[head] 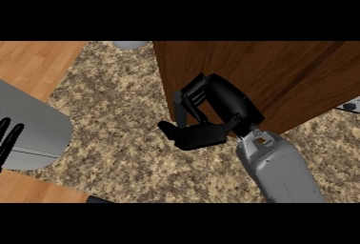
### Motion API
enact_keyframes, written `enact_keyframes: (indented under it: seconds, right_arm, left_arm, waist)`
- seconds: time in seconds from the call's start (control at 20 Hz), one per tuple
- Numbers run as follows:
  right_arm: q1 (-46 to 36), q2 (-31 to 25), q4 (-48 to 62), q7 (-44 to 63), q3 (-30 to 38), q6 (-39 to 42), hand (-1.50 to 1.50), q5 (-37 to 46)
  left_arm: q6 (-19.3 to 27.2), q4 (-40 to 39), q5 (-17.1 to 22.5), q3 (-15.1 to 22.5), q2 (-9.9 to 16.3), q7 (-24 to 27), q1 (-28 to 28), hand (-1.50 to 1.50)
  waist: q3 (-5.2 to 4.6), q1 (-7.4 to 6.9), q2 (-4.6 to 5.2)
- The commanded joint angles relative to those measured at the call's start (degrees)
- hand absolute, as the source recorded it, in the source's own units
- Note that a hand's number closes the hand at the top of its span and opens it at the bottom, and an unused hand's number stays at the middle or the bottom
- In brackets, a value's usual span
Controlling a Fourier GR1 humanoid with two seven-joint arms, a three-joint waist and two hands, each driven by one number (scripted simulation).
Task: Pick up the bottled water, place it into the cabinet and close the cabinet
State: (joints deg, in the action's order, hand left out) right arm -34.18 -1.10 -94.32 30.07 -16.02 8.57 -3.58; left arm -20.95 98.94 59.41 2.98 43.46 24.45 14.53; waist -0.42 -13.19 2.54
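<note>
My right hand point(200, 121) sits against the near edge of the dark wooden cabinet point(281, 81), fingers curled inward, thumb out to the side, holding nothing that I can see. The grey forearm point(277, 169) rises from the lower right of the head view to meet it. My left hand point(8, 136) shows only as a few straight black fingers at the left edge, resting over a grey rounded object point(32, 128) there.

The bottled water is not plainly in view. A pale rounded shape point(131, 45) peeks out at the top edge just left of the cabinet, but I cannot tell whether that is the bottle or something else. It may also be inside the cabinet, hidden by the wood; nothing here shows it.

The speckled granite counter point(119, 105) runs beneath, with lighter wood point(35, 62) beyond it at upper left.

My reading is that I am at the door-closing step, pushing the panel with bent fingers. The risk I see is slippage: the contact lies near the panel's corner, so my fingers could slide off the edge and leave the door ajar. If the bottle stands too close to the opening, the door could also strike it.
</note>
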Motion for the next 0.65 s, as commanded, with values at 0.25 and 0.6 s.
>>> enact_keyframes:
  seconds: [0.25, 0.6]
  right_arm:
    - [-15.4, 1.1, 17.7, -2.8, 6.6, -14.7, -1.5, -1.6]
    - [-18.6, 1.1, 22.6, -4.2, 5.7, -20.7, -1.5, -6.5]
  left_arm:
    - [-2.0, -1.8, 0.5, -1.2, -0.5, 1.2, 1.8, -1.5]
    - [-1.4, -1.8, 0.0, -1.3, -1.1, 1.5, 1.9, -1.5]
  waist:
    - [0.18, 0.96, -0.05]
    - [0.27, 2.42, 0.02]
